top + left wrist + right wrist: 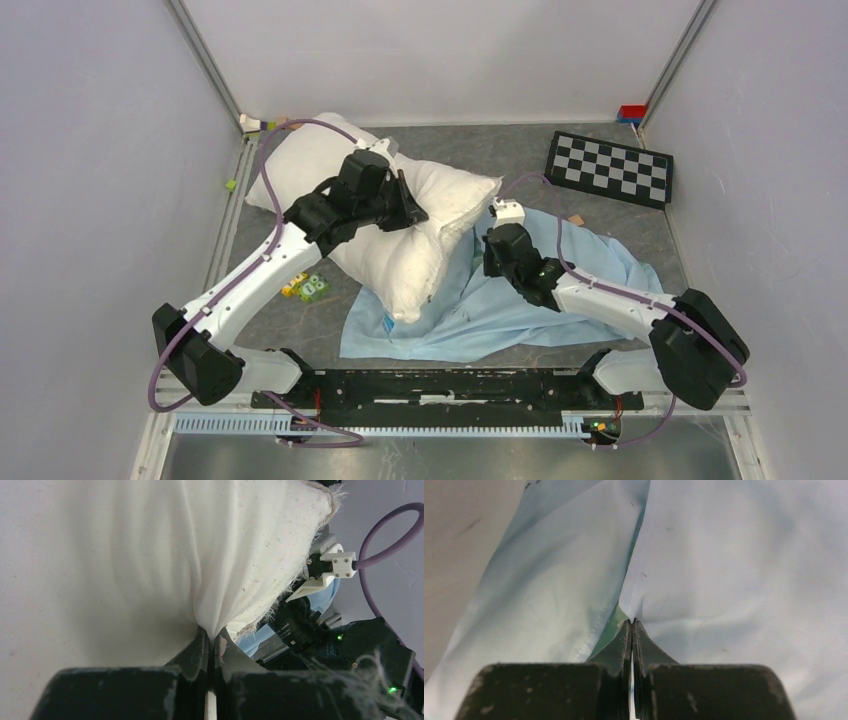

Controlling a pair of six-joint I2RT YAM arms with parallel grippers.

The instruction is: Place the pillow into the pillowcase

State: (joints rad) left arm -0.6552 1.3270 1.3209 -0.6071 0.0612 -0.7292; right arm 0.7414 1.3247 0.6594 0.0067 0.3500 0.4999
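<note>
In the left pincer, a fold of pillow.

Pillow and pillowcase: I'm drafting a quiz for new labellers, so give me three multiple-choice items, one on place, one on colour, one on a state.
1. Where is the pillow relative to the pillowcase?
A. Fully inside it.
B. Nowhere near it.
C. Outside it, its near end overlapping the pillowcase's left part.

2. What colour is the pillowcase's upper face?
A. Light blue.
B. Red.
C. Black.

3. What is the left gripper doing?
A. Hanging open.
B. Shut on the pillow.
C. Shut on the pillowcase.

Answers:
1 C, the top view shows the pillow uncovered, lying across the pillowcase's left edge.
2 A, seen in the top and right wrist views.
3 B, off-white cloth bunches in its closed jaws.
</note>
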